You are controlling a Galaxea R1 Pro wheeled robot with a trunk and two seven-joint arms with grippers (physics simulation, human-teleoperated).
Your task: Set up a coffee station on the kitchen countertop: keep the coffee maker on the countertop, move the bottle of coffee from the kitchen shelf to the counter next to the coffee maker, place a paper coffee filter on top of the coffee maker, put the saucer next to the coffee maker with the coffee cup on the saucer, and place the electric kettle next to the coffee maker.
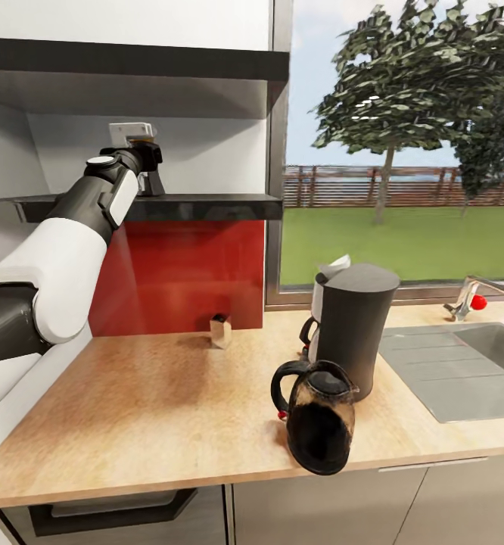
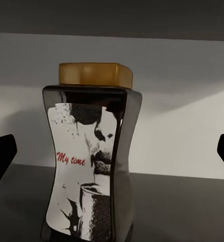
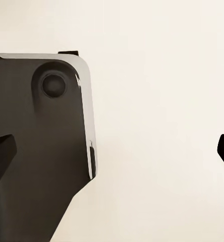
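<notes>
The left claw [image 2: 112, 154] is spread wide, its two dark fingertips [image 2: 1, 154] showing at opposite edges of the left wrist view with the bottle of coffee [image 2: 89, 156] standing between them, untouched on either side. The bottle — dark glass, yellow cap, a white label reading "My time" — stands upright on the dark kitchen shelf [image 1: 206, 206] against a pale wall; in the head view the left arm [image 1: 63, 257] reaches up to that shelf, its wrist hiding the bottle. The right claw [image 3: 112, 151] is likewise released, fingertips far apart, with a dark grey rounded panel [image 3: 39, 146] beside it against a blank cream surface. Below the shelf, on the light wood desk [image 1: 146, 409], the coffee maker [image 1: 354, 325] stands upright beside the steel sink [image 1: 464, 371], an off-white paper coffee filter [image 1: 334, 266] resting against its top at the back. The electric kettle [image 1: 318, 416] — brown glass, black loop handle — stands just in front of the coffee maker, near the desk's front edge. A small wooden block-like object [image 1: 221, 331] sits toward the desk's back edge, by the red backsplash [image 1: 184, 272].
</notes>
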